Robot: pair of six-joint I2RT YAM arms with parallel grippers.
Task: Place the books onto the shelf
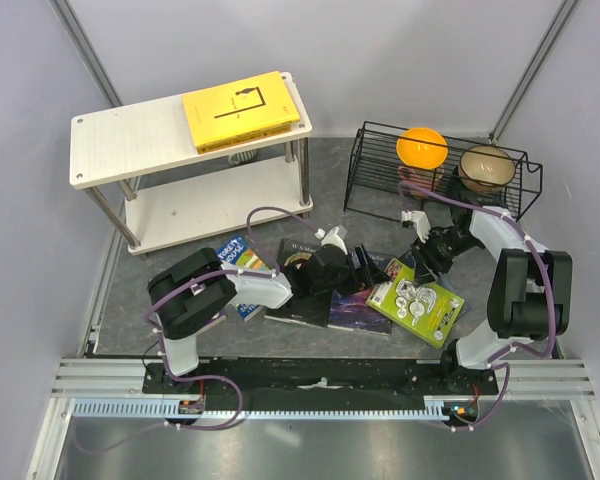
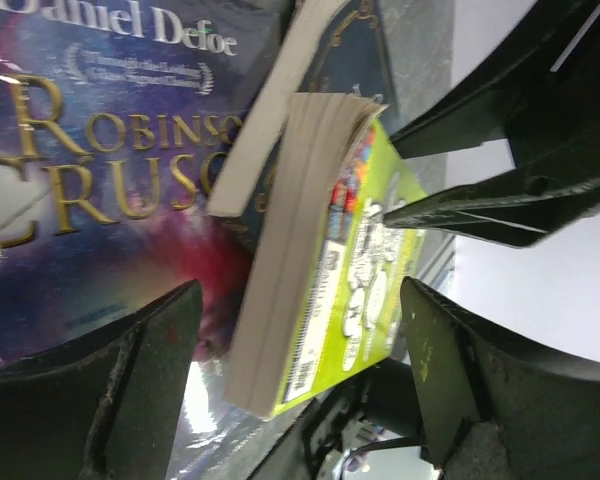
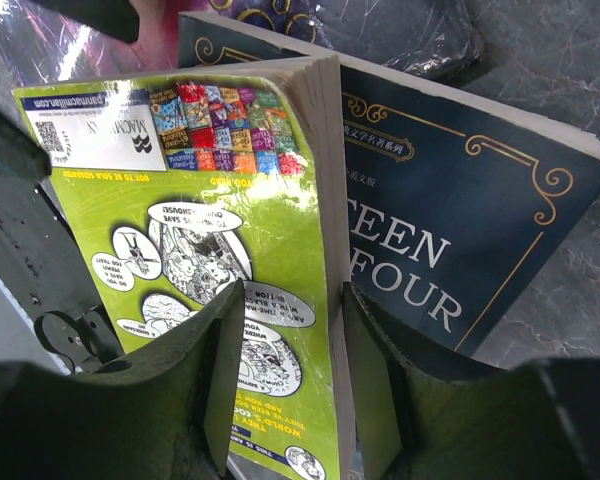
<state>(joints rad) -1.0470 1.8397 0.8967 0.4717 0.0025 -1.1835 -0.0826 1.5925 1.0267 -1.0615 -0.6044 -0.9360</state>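
Picking up the green book (image 3: 210, 200): edge between the jaws of the right pincer (image 3: 292, 290) (clamped? cannot tell), left pincer (image 2: 298, 290) open; next squeeze firmly, lift to shelf (image 1: 130, 140)

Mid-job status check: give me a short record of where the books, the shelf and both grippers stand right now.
shelf: one yellow book lying flat on the top board
table: loose pile of books, including a green book, a Robinson Crusoe book and a dark blue book
right gripper: astride the green book, one finger on each side; firm grip unclear
left gripper: open above the pile, holding nothing
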